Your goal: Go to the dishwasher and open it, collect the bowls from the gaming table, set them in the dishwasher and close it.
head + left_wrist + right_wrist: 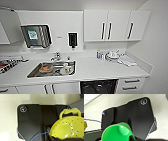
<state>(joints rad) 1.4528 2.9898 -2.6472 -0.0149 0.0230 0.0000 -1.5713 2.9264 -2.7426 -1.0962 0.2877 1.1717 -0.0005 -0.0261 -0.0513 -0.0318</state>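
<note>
The dishwasher [98, 87] stands open under the white counter, its dark inside and wire rack showing at the lower middle of the head view. In the left wrist view a yellow-green perforated bowl [67, 130] with a loop handle hangs above the robot's dark plate, and my left gripper [67, 139] is shut on its lower rim. A bright green bowl [117, 132] sits close in the right wrist view, with my right gripper [121, 139] shut on it. The gaming table is out of view.
A steel sink [33, 72] with dishes in it lies left of the dishwasher, with a tap [56, 57] behind it. White drawers [130, 84] flank the dishwasher on the right. Cups and cloths [115, 58] crowd the counter's back right corner. Wall cabinets [116, 25] hang above.
</note>
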